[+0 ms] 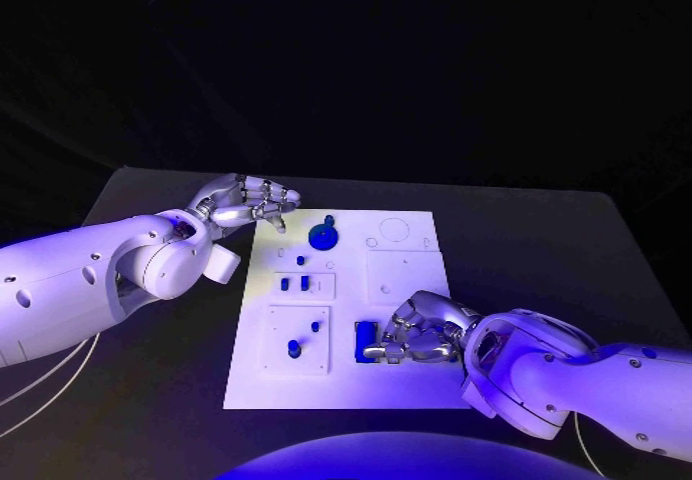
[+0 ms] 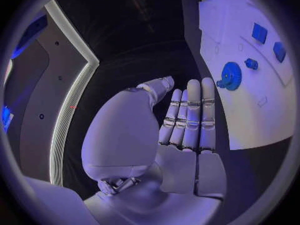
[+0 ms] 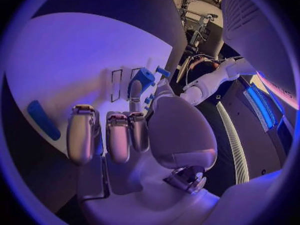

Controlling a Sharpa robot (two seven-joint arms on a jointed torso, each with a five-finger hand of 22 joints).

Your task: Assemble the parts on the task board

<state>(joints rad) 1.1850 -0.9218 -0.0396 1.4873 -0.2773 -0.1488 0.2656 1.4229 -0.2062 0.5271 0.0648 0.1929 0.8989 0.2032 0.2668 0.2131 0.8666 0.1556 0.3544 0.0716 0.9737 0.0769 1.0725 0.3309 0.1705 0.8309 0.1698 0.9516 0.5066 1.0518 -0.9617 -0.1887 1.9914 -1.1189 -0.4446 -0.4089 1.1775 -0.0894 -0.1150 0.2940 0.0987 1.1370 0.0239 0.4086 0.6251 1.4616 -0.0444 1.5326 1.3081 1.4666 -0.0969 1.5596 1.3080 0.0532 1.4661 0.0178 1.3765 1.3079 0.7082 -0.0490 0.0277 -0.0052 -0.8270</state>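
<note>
So I've got the right hand [image 1: 418,335] down at the near edge of the white board [image 1: 404,275], fingers curled around a blue block [image 1: 366,341] that sits upright against the board's surface. From the right wrist view it looks pinched between the thumb and a fingertip, so I'd call that a real hold, probably lining it up for a slot nearby. Can't tell which slot, though.

The left hand [image 1: 248,205] is parked off the far left corner of the board, over the black table [image 1: 577,250]. In the left wrist view its fingers are straight and together with nothing in them, so it's just waiting out of the way.

Parts-wise: there's a blue gear [image 1: 325,238] standing near the far end of the board, two little blue pieces [image 1: 293,284] in a framed recess in the middle, and two more blue pieces [image 1: 294,348] in the recess nearer me. All glossy, hard-looking plastic, probably slippery in a fingertip pinch.
</note>
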